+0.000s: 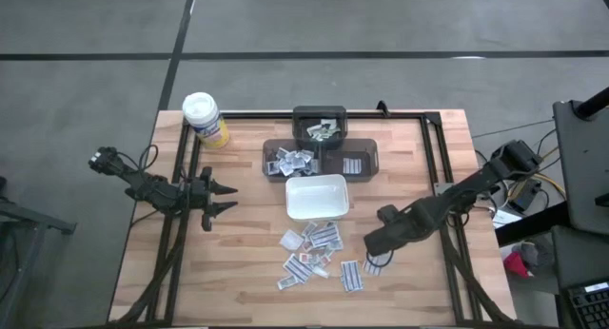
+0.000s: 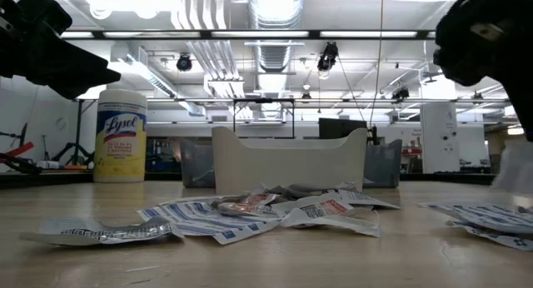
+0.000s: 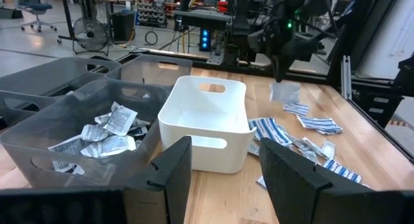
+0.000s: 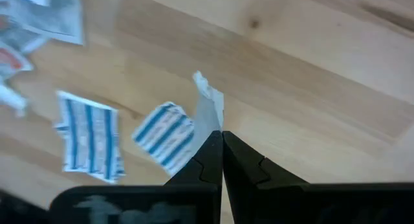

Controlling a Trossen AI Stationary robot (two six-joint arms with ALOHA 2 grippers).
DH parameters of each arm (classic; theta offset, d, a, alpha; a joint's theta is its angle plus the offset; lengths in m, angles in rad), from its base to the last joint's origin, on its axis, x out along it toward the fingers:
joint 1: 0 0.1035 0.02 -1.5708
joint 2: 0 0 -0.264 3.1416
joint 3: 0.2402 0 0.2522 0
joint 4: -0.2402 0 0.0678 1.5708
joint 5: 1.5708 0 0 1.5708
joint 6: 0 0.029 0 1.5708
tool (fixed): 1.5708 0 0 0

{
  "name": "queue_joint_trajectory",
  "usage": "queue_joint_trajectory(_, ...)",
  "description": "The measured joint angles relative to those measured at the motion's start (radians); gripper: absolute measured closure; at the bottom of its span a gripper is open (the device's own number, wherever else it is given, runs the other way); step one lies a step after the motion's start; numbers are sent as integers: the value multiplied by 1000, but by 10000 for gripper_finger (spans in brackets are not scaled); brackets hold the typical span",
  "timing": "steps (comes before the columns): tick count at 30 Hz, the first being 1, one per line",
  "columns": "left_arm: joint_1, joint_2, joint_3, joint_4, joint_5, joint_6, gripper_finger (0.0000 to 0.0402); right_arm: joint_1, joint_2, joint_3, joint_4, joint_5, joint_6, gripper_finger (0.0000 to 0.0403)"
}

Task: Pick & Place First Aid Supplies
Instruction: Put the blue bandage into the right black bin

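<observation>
Packets [image 1: 312, 253] lie scattered in the lower middle of the high view, just below the white dish [image 1: 317, 198], and your right gripper [image 1: 378, 260] sits at the right edge of that scatter, fingers pressed together on one thin pale packet [image 4: 208, 114] (the right wrist view shows its edge sticking up out of the pinch, with two blue-striped packets on the wood just beside it). You look to be at the pick step with a packet in hand, so the next move should call for a lift clear of the pile and a carry up-frame to a container, taking care that so thin a pinch does not slip. Your left gripper [image 1: 224, 198] waits at centre left of the high view, fingers spread and holding nothing, pointing toward the dish. The white dish looks empty in the left wrist view. Beyond it, near the top centre, stand grey bins [image 1: 323, 148]: the left one holds crumpled silvery packets, the right one a striped packet, the rear one something greenish. A yellow canister [image 1: 205, 120] stands at upper left.
</observation>
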State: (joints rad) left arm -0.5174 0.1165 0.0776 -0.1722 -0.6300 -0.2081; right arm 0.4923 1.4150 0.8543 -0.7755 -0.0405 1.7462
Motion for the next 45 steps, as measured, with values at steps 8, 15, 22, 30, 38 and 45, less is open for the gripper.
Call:
queue_joint_trajectory(8,0,2,0,0,0,0,225,0,-53,0,-13,74,-3,395)
queue_joint_trajectory(15,0,2,0,0,0,0,225,0,-68,0,-2,144,-4,395)
queue_joint_trajectory(22,0,2,0,0,0,-1,225,-2,-146,0,37,302,-14,395)
queue_joint_trajectory(30,0,2,0,0,0,-3,225,-2,-284,0,76,509,-78,395)
queue_joint_trajectory(38,0,2,0,1,0,-5,225,-2,-410,0,83,770,-161,395)
queue_joint_trajectory(45,0,2,0,7,0,-5,225,-6,-488,0,86,987,-254,395)
